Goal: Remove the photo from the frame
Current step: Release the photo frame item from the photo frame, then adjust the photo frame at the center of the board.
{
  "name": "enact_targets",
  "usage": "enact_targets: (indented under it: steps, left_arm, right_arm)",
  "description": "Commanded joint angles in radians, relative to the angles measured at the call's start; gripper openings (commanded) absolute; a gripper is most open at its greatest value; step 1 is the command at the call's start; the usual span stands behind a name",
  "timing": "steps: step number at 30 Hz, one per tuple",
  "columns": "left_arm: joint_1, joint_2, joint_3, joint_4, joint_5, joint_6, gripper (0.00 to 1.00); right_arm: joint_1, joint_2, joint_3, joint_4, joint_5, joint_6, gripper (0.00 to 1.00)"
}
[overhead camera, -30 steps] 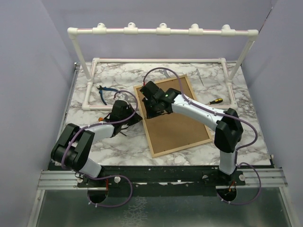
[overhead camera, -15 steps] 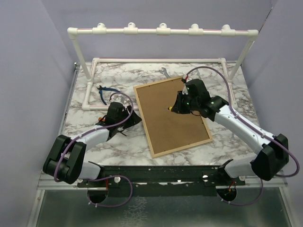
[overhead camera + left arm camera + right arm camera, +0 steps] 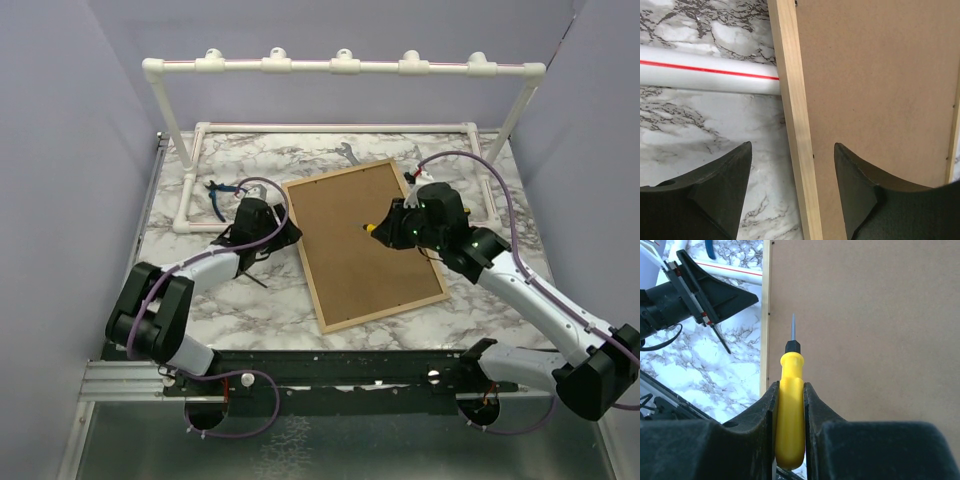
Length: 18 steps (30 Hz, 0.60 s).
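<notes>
Lying back-up, the frame (image 3: 362, 245) shows its brown fibreboard; left gripper (image 3: 792, 147) holds its jaws apart astride the wooden edge; right gripper (image 3: 385, 230) clamps a yellow screwdriver (image 3: 791, 405).

Even bright light, perhaps slightly soft.

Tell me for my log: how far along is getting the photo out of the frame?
Done: the light-wood picture frame lies face down, brown fibreboard back up. In hand: the right gripper grips a yellow-handled screwdriver above that back; the open left gripper straddles the frame's edge. Remaining: back not removed, photo unseen.
</notes>
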Motion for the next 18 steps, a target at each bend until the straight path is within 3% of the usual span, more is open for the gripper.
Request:
enact_targets:
  steps: [1, 9, 18]
  left_arm:
    - [0.005, 0.075, 0.056, -0.012, -0.055, 0.036, 0.65]
    - [0.005, 0.181, 0.118, 0.010, -0.008, 0.052, 0.64]
    - [0.005, 0.227, 0.135, -0.014, 0.024, 0.096, 0.20]
  right_arm:
    - [0.003, -0.029, -0.019, 0.035, 0.035, -0.019, 0.00]
    - [0.003, -0.024, -0.029, 0.035, 0.065, -0.019, 0.01]
    - [0.003, -0.021, -0.039, 0.041, 0.066, -0.012, 0.01]
